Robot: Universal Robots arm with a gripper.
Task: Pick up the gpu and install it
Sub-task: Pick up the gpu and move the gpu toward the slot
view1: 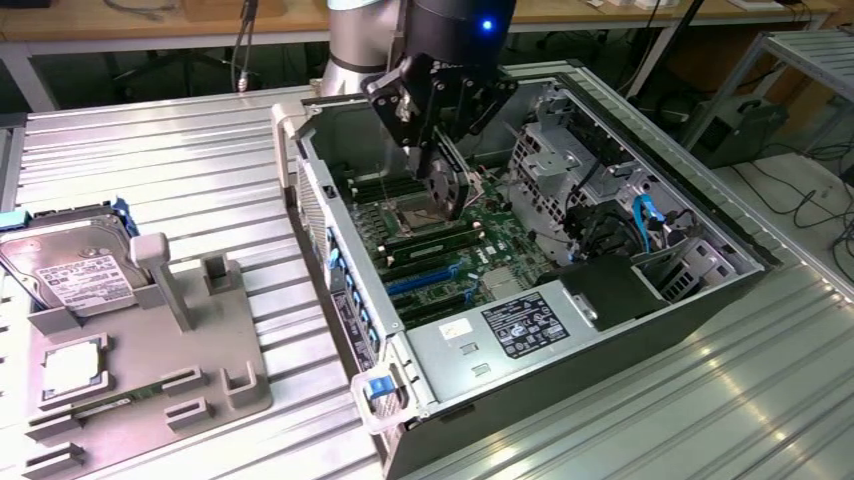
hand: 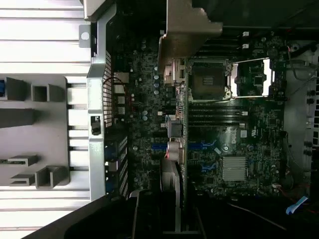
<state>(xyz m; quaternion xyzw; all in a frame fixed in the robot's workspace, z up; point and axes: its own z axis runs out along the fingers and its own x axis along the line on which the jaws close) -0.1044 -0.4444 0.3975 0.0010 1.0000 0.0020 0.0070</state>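
The black gripper [view1: 438,158] at the end of the arm is seen clamped on the gpu [view1: 451,188], a thin, flat, dark rectangular card. The card is held on edge and nearly upright inside the open dark-grey metal computer case [view1: 627,330]. It is hung over the green motherboard [view1: 501,250], just beside the open square processor socket [view1: 411,215], whose lid is raised. In the wrist view the card is seen edge-on, running alongside the socket and across the line of the blue slots [hand: 208,146]. A pale silvery-beige metal piece [hand: 187,30] is seen at one end of it. Whether the card's lower edge touches the board cannot be told. A small silver finned heat sink [hand: 234,168] is mounted on the board, apart from the card.

The case is laid on its side, open face up, on a ribbed metal counter [view1: 160,160]. At the exterior view's left, well apart from the case, a grey moulded holder [view1: 200,350] is set on the counter. A silver hard drive with a white label [view1: 74,270] is propped at a tilt in it, and a small square silver processor chip [view1: 74,365] is laid flat in a recess near the drive.
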